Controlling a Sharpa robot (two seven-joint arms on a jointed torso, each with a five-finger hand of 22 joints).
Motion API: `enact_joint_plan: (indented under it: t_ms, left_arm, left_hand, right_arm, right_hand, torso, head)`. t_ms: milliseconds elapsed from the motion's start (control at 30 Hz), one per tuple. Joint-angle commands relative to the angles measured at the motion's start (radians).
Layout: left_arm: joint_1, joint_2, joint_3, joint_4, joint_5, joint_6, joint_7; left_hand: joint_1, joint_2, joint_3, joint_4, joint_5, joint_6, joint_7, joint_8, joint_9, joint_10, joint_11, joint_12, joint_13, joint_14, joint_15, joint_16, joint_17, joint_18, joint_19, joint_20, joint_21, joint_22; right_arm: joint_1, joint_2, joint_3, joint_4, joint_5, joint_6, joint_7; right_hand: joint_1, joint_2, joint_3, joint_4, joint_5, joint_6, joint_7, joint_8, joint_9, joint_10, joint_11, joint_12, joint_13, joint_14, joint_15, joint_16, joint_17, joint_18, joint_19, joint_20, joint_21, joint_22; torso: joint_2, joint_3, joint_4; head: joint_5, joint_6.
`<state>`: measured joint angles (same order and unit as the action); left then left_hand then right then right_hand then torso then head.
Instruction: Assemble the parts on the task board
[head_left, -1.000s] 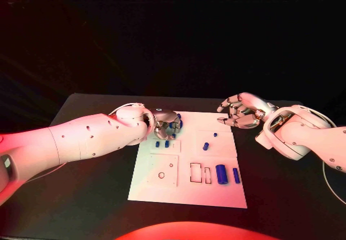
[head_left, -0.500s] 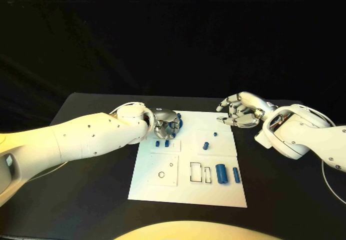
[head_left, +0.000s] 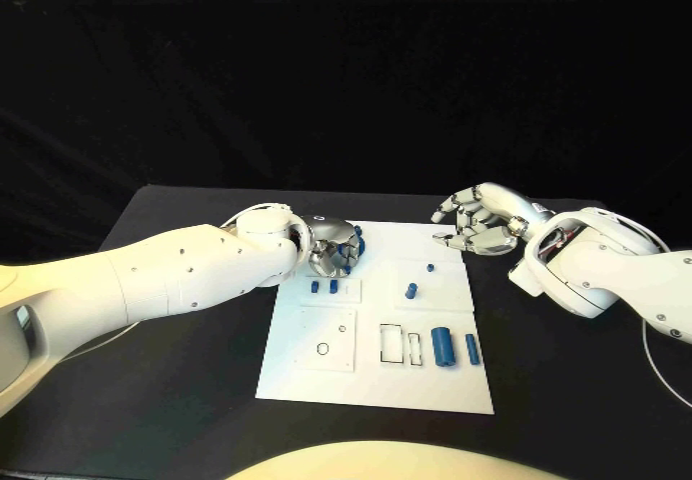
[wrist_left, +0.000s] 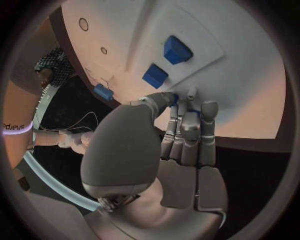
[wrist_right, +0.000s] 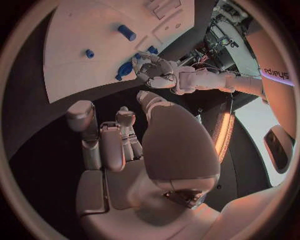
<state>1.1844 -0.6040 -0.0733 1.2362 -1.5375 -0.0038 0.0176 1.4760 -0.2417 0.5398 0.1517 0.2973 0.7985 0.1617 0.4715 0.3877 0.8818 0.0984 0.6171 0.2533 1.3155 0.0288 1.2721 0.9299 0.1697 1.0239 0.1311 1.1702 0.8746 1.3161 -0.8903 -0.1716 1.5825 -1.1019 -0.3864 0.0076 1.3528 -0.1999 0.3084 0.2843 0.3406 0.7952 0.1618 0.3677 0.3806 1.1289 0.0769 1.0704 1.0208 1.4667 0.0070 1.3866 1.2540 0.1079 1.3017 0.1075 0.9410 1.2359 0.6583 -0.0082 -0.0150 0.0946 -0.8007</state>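
Observation:
The white task board (head_left: 372, 375) lies mid-table. My left hand (head_left: 333, 250) hovers over its far left corner, fingers closed around a small blue part (head_left: 356, 243); in the left wrist view a sliver of that blue part (wrist_left: 175, 98) peeks out between the thumb and fingers. Just in front of this hand, two short blue pegs (head_left: 315, 287) (head_left: 333, 287) stand on the board. A blue peg (head_left: 411, 292) and a tiny one (head_left: 430, 268) lie further right. A thick blue cylinder (head_left: 443, 346) and a thin one (head_left: 472, 349) sit near the right edge. My right hand (head_left: 483, 222) floats beyond the far right corner, fingers apart, holding nothing.
Two empty rectangular slots (head_left: 391, 343) (head_left: 415, 350) lie beside the thick cylinder, and a square outline with a small hole (head_left: 323, 349) is left of them. Black table (head_left: 173, 380) surrounds the board. The right wrist view shows my left hand (wrist_right: 156, 70) at the board (wrist_right: 81, 75).

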Motion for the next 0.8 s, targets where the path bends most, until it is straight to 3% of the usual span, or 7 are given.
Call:
enact_joint_plan:
  t_ms: [33,533,800]
  left_arm:
    - [-0.007,0.006,-0.003,-0.002,-0.001,0.025,0.005]
    - [-0.011,0.002,-0.005,-0.003,-0.001,-0.014,0.002]
    - [-0.012,-0.014,0.004,0.015,0.022,-0.057,0.007]
  left_hand:
    - [-0.005,0.009,0.003,-0.004,-0.006,0.011,0.002,-0.004,-0.002,0.01,0.001,-0.008,-0.006,0.007,0.0,0.007,0.006,-0.02,0.008,0.0,0.008,0.008]
    - [-0.015,0.029,0.011,-0.028,-0.008,0.085,-0.013,-0.012,-0.017,0.08,-0.017,-0.029,-0.022,0.063,-0.016,0.063,0.082,-0.037,0.079,-0.014,0.074,0.102]
    - [-0.014,0.031,0.012,-0.033,-0.008,0.092,-0.014,-0.014,-0.019,0.087,-0.018,-0.033,-0.024,0.067,-0.018,0.065,0.084,-0.039,0.086,-0.016,0.08,0.111]
  right_arm:
    - [0.0,0.0,0.0,0.003,-0.002,0.005,0.011]
    - [0.0,-0.001,0.0,0.004,-0.002,0.006,0.009]
    - [0.0,0.0,0.0,0.002,-0.002,0.007,0.009]
  right_hand:
    - [-0.007,-0.004,0.005,0.001,0.006,-0.008,0.001,0.004,-0.001,-0.002,0.0,0.0,0.001,0.016,-0.006,-0.006,-0.001,0.013,-0.006,-0.001,-0.005,-0.002]
    - [-0.007,-0.004,0.005,0.001,0.006,-0.008,0.001,0.004,-0.001,-0.002,0.0,0.0,0.001,0.016,-0.006,-0.006,-0.001,0.013,-0.006,-0.001,-0.005,-0.002]
    - [-0.007,-0.003,0.006,0.0,0.006,-0.007,0.001,0.005,-0.001,0.0,-0.001,0.0,0.001,0.016,-0.006,-0.008,-0.003,0.014,-0.007,-0.001,-0.009,-0.003]
  torso:
    - [0.001,-0.0005,-0.0004]
    - [-0.001,-0.0001,-0.0006]
    - [-0.001,-0.0001,0.0001]
  head:
    - [-0.001,-0.002]
    - [-0.003,-0.001]
    - [-0.004,0.004]
